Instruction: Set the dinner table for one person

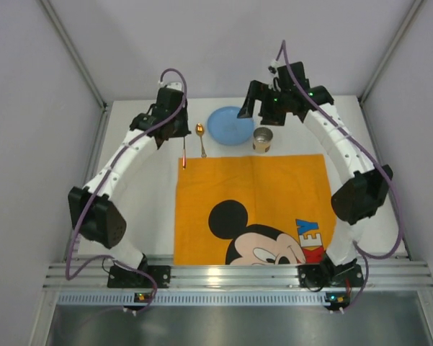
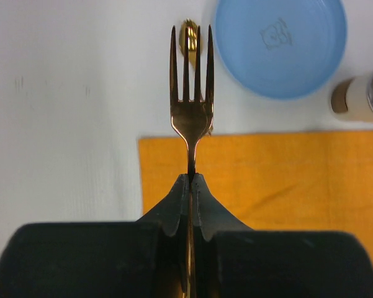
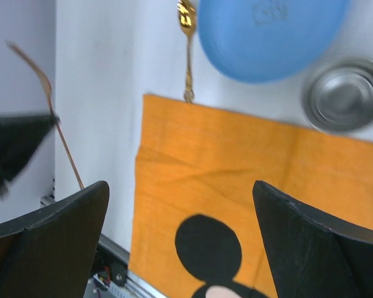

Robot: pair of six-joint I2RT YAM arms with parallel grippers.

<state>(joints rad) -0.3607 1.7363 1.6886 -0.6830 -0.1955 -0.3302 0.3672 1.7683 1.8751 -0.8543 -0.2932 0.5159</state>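
Across the whole workspace, beneath both arms: dinner table (image 1: 148,209), white and matte. On its near-centre, lying flat, an orange placemat (image 1: 274,187) with a Mickey Mouse print, near edge toward the arm bases.

Beyond the placemat's far edge, on bare white:
- gold spoon (image 1: 201,138), bowl pointing away from the arms, handle tip right at the cloth's far edge.
- blue plate (image 1: 230,125), just right of the spoon and apart from it.
- metal cup (image 1: 262,139), upright, just beside the plate's near right rim and close to the cloth's far edge. Touching either or not: cannot tell.

Left gripper (image 2: 191,180): jaws pressed together on the handle of a fork (image 2: 190,118), fingertips flush against the metal. Tines pointing away from the wrist, lined up with the spoon's bowl in the wrist view. Fork near the placemat's far left corner, by the bare strip beside it. Tilted in the right wrist view, tines higher than handle end. Handle end clear of the table.

Right gripper (image 3: 180,189): jaws spread wide, holding nothing. Hangs raised over the far right of the table, near plate and cup, fingers apart from both.
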